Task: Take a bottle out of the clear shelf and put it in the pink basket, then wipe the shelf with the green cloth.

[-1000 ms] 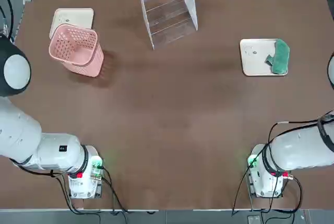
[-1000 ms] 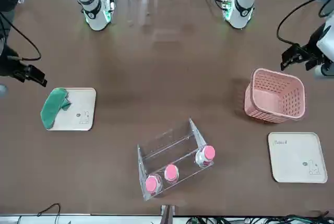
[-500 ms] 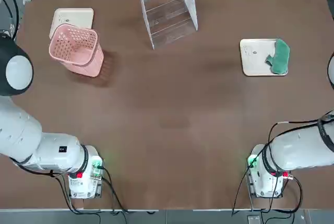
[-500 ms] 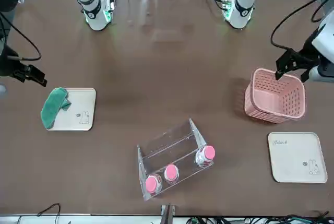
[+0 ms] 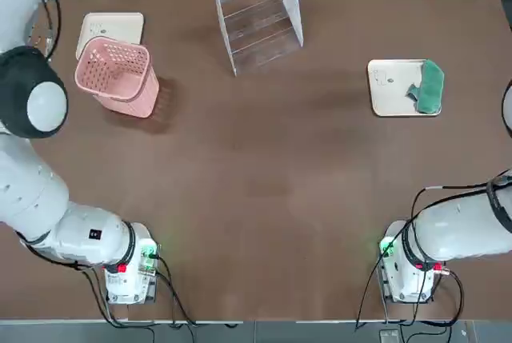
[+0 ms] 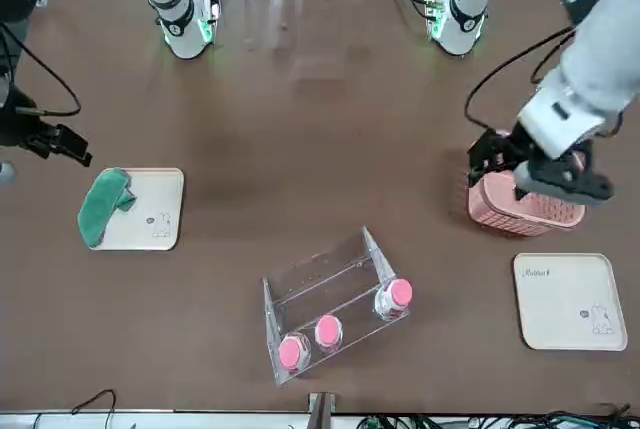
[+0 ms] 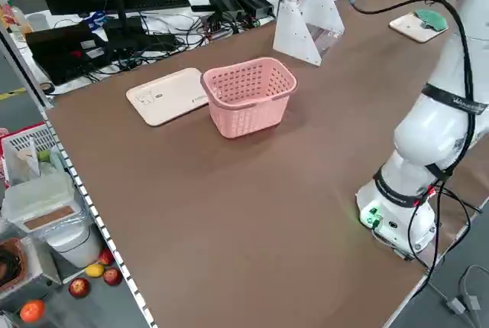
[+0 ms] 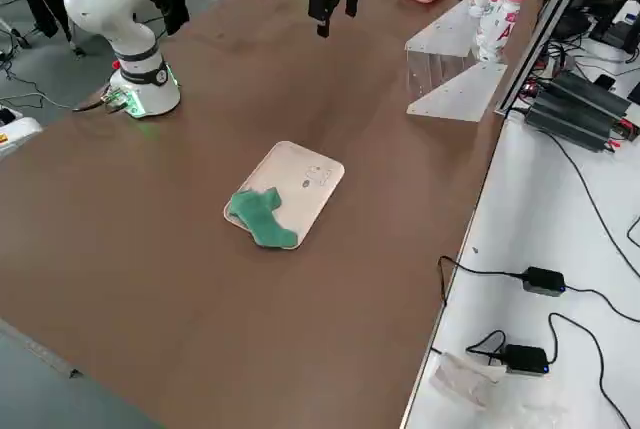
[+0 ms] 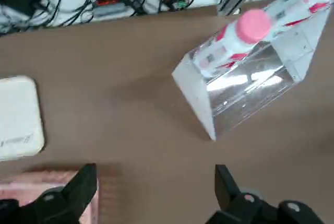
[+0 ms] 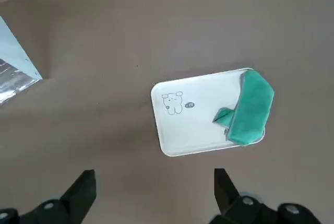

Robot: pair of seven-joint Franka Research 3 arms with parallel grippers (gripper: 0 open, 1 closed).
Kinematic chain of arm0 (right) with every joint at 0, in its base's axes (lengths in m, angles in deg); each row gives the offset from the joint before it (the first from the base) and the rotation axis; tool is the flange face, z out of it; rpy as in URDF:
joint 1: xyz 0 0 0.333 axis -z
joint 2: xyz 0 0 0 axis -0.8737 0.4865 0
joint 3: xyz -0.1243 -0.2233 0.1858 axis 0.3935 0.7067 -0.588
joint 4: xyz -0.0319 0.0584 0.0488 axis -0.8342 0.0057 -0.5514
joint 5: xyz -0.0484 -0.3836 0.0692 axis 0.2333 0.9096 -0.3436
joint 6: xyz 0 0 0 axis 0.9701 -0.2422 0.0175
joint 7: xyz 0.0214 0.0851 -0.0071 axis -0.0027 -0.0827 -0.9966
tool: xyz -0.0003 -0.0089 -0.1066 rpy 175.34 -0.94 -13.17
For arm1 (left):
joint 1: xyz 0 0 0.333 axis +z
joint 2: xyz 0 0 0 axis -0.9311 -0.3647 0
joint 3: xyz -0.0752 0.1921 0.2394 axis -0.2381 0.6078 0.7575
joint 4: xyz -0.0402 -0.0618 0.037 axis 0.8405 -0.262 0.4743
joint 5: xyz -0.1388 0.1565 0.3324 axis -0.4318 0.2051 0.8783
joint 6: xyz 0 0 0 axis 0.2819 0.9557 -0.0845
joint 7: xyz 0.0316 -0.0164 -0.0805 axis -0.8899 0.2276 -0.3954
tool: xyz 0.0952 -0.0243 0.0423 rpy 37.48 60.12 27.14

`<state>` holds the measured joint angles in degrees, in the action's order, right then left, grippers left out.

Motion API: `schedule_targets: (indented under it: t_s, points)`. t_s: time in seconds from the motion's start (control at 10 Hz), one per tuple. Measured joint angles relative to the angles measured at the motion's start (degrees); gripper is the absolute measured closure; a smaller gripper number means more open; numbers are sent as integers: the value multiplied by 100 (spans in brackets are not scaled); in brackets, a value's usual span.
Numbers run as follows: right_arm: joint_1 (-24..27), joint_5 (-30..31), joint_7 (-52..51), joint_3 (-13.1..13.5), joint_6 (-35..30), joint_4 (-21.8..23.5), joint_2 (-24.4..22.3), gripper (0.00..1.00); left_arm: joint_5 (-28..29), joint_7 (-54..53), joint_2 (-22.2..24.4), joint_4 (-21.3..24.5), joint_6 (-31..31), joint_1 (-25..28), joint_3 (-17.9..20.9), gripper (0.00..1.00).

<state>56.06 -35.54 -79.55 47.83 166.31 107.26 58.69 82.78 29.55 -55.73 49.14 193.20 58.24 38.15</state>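
Step in hand, as judged: bottle pick, approach phase. No bottle placed, wipe not begun. Left gripper (image 9: 155, 174) is spread wide with nothing grasped, raised by the pink basket (image 7: 248, 118) toward the table's far left corner. Right gripper (image 10: 155, 177) is idle above the table's right side, also spread and unloaded.

Three bottles are stood in a row in the clear shelf (image 6: 322, 294), at the middle of the table's far edge. Which one is wanted can't be told; the end bottle (image 6: 387, 301) on the basket side looks easiest to reach.

Next move: left gripper to be carried across to the shelf, lined up with one bottle, lowered around it, closed, then lifted straight up before the swing back. Side panel and neighbouring bottle could be clipped if alignment is off; shelf is light-looking and could be dragged.

Bottle looks: slim, white, smooth plastic, pink round cap, red-pink lettering down the body, upright. Likely rigid enough for a firm squeeze, though slip is possible.

Shelf is set askew to the far edge, see-through tiers bare in front of the bottles. Green cloth (image 5: 430, 87) is left crumpled on the right-hand tray (image 5: 388, 91), partly over its rim.
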Motion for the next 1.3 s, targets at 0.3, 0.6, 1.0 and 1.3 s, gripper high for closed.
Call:
schedule_targets:
  t_s: [0.3, 0.6, 1.0, 1.3]
  points:
    - [-23, -44, 135, -12, 5, 2, 0, 0, 1, -178, -443, 1, 1379, -337, -2, 0]
    - [-15, -403, 78, 3, 70, 147, 0, 0, 1, -426, -846, 1, 2326, -471, -2, 0]
    - [1277, -953, -1608, -808, 43, 642, -3, 0, 106, -475, -1283, 1, 3459, -697, 1, 2]
    - [2366, -1504, -3556, -990, -37, 1094, 40, 0, 363, -476, -1548, 0, 3697, -843, 0, 13]
